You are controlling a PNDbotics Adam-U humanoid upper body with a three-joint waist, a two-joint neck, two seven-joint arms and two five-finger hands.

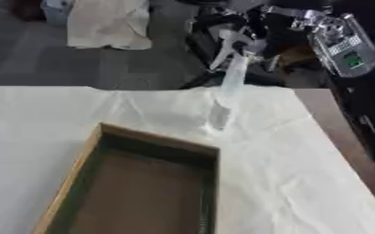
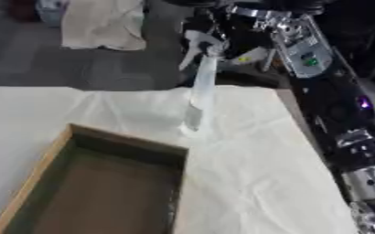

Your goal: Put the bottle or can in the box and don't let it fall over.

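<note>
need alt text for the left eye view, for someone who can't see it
The robot's right hand holds the top of a clear plastic bottle, tilted, just beyond the far corner of an open wooden box. Both are on a table under a white cloth; the box looks empty.

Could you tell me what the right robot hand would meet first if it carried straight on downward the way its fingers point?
Probably the clear bottle itself, which the right robot hand grips at the top; below that, the white cloth. Depth is uncertain.
</note>
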